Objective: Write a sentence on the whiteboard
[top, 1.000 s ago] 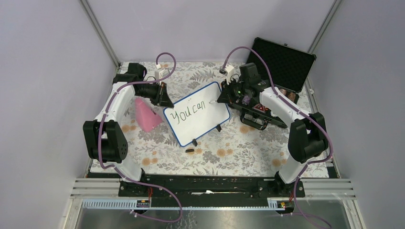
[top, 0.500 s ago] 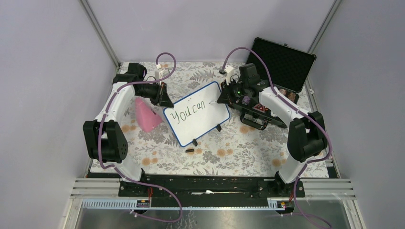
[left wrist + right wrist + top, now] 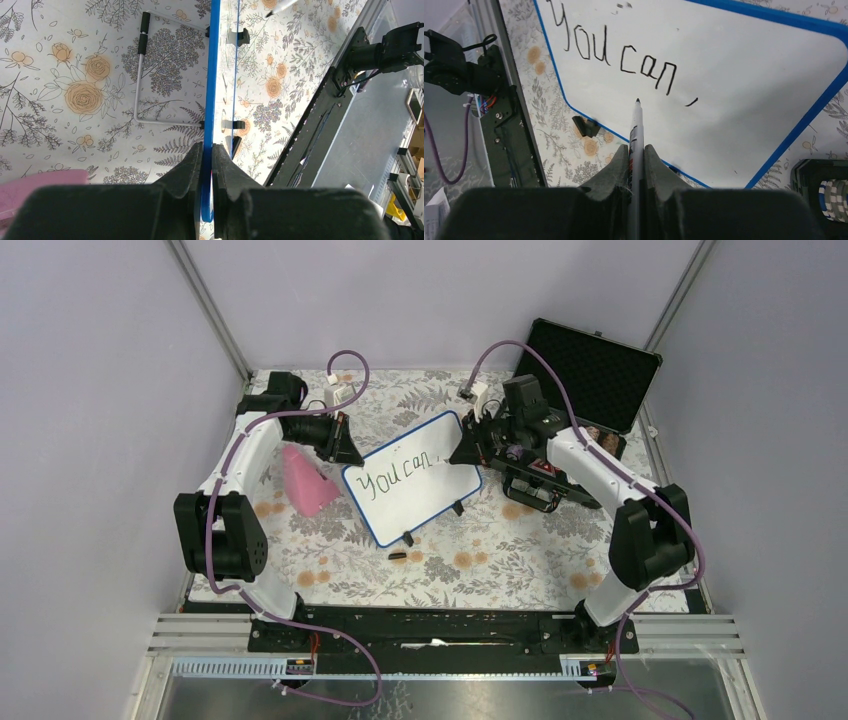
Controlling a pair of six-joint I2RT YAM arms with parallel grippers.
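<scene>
The whiteboard (image 3: pixel 415 490) with a blue frame stands tilted mid-table on black clip feet. Its dark lettering (image 3: pixel 395 472) reads "You can," in one line, also clear in the right wrist view (image 3: pixel 624 55). My left gripper (image 3: pixel 345 450) is shut on the board's blue left edge (image 3: pixel 207 150), seen edge-on. My right gripper (image 3: pixel 470 445) is shut on a marker (image 3: pixel 636 145), its tip (image 3: pixel 638 101) just below the word "can" and left of the comma (image 3: pixel 691 102). I cannot tell if the tip touches the board.
A pink object (image 3: pixel 305 480) lies left of the board. A small black cap (image 3: pixel 397 556) lies in front of it. An open black foam-lined case (image 3: pixel 590 370) stands at the back right, with a tray of small parts (image 3: pixel 545 480) under my right arm.
A comma has appeared after "can". My right gripper with the marker has shifted slightly. The left arm has not moved.
</scene>
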